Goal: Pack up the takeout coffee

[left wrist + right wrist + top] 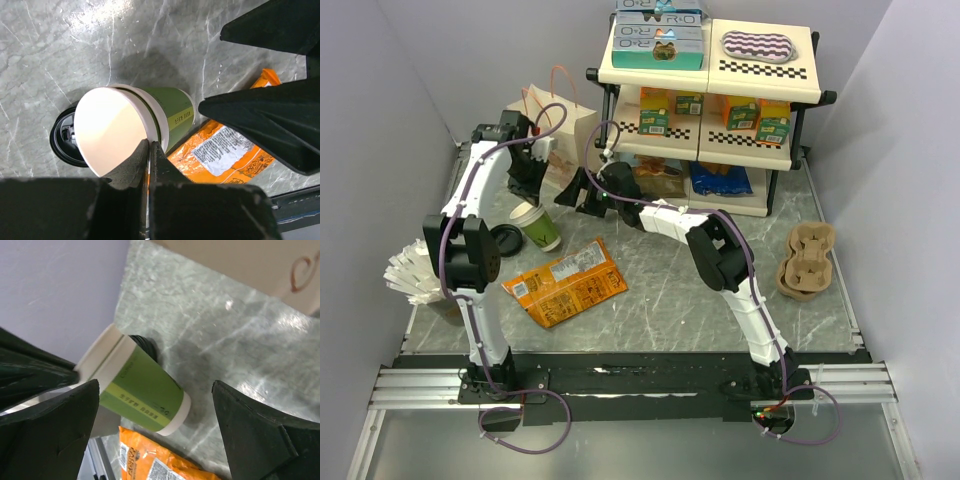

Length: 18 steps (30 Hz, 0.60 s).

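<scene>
Takeout coffee [442, 308] is plain for you to see. There is also a dark shape at the far left edge of the desk [670, 310], mostly hidden behind the left arm's elbow and under a fan of white pieces [412, 270], and you cannot tell whether it has a lid. Your left jaws are on the takeout coffee, the lidless cup [112, 127], green outside and cream inside, which stands left of centre on the desk. They are closed together at its rim, with one finger [132, 165] over the inside and the other over the outer wall, so they appear to pinch the paper wall between them. A black lid [65, 142] lies flat on the desk, a little apart from the cup's base on the side away from the orange packet [225, 150]. The packet lies flat just beside the cup, toward the near edge. Your right jaws stand wide apart and hold nothing. They hang just to the right of the lidless cup, which shows between the two fingers in the right wrist view but beyond their tips. A paper bag [560, 115] with looped handles stands behind both jaws by the back wall. The shelf rack [765, 80] is to its right, and a cardboard cup carrier [807, 262] sits well apart at the right edge.
</scene>
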Available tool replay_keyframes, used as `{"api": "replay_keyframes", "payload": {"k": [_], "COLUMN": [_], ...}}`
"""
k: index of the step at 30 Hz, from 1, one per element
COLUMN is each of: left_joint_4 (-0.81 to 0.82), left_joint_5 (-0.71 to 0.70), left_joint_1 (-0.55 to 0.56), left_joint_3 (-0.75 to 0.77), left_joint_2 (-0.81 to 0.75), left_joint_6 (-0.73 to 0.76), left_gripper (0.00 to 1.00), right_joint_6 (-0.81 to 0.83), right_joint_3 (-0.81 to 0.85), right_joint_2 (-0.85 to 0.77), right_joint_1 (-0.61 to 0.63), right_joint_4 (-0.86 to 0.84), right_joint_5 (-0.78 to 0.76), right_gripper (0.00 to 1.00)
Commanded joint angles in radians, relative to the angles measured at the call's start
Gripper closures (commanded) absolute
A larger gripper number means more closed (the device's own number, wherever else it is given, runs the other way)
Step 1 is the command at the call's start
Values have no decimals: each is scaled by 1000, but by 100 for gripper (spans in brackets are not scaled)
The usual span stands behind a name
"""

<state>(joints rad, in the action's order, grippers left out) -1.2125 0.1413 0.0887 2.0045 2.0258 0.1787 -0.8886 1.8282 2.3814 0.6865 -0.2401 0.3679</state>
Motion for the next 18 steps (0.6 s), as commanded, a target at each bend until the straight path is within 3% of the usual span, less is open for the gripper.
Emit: {"api": "replay_keyframes", "payload": {"k": [1,18], "left_joint_4": [42,57], "left_joint_5": [52,86], "left_joint_1": [3,2], "left_joint_3": [-3,33], "left_joint_2": [-70,-64], "left_joint_6": [-47,-77], "left_gripper": [99,99], "right_joint_6": [-21,-38], "right_joint_3": [48,97], "right_joint_2": [-42,-10], "right_joint_1": [7,44], "right_joint_4": [-73,-41], "right_joint_5": [9,13], "right_gripper": [0,0]}}
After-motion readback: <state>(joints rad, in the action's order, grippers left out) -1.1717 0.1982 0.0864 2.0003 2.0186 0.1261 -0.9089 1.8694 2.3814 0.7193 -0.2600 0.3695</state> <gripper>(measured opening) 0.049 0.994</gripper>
